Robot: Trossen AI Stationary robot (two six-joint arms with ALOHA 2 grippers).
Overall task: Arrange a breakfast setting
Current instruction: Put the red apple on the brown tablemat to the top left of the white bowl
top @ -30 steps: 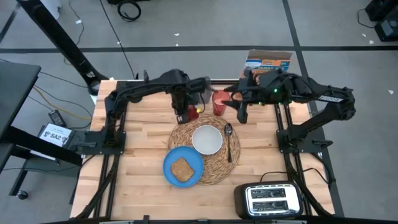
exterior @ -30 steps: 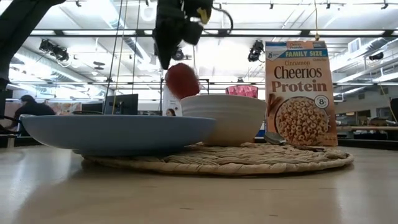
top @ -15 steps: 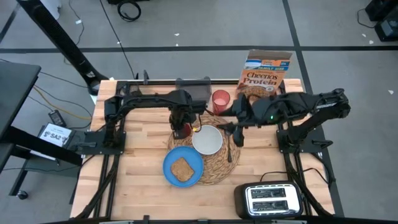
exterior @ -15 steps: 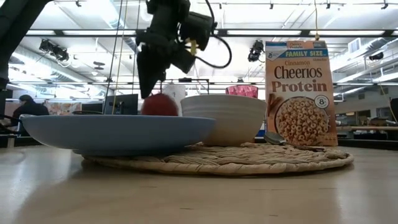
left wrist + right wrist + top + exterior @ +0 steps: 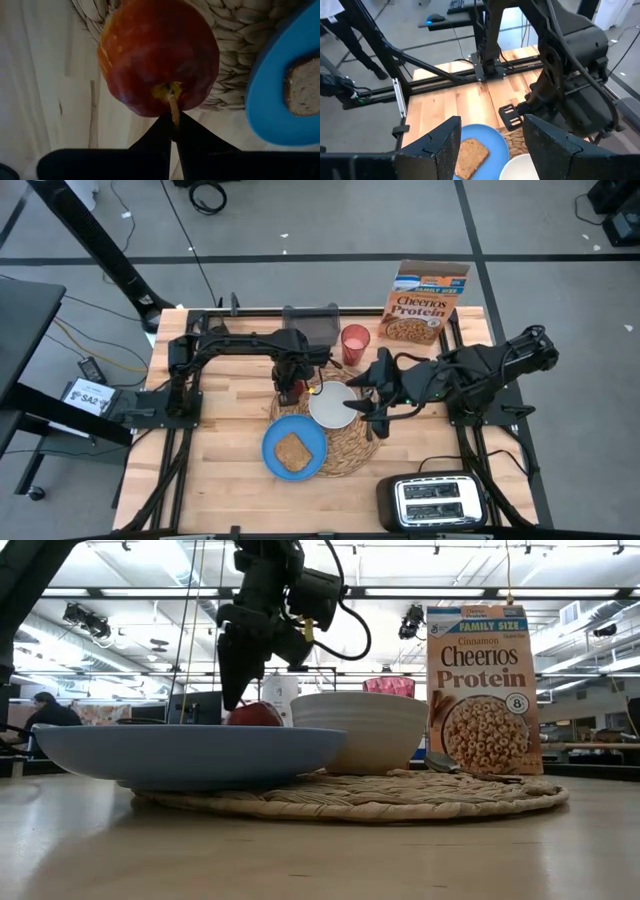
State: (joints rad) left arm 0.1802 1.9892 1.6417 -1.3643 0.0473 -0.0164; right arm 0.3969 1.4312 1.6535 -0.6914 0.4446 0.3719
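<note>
A red apple (image 5: 160, 55) sits at the far left edge of the round straw placemat (image 5: 345, 455), and my left gripper (image 5: 290, 380) stands above it, shut on its stem. On the mat are a white bowl (image 5: 330, 406) and a blue plate (image 5: 275, 442) with a toast slice (image 5: 292, 452). My right gripper (image 5: 363, 400) is open and empty over the mat's right side, beside the bowl, and hides the spoon. The red cup (image 5: 354, 343) and the Cheerios Protein box (image 5: 425, 302) stand behind the mat. My left gripper pinches the apple's stem (image 5: 173, 106) between its two fingertips at the top of the apple. The fingers come from above, pointing down. The apple is upright below them; in the low view the plate hides its underside, so I cannot tell whether it rests on the mat.
A black-and-silver toaster (image 5: 432, 500) stands at the near right corner. A grey tray (image 5: 312, 328) lies at the far edge behind the apple. Bare wood shows at the near left of the table (image 5: 220, 470).
My left gripper has come down and toward the near edge with the apple, from high over the far side to the mat's far left edge. My right gripper has moved away from the red cup, toward the near edge and left, to beside the bowl.
</note>
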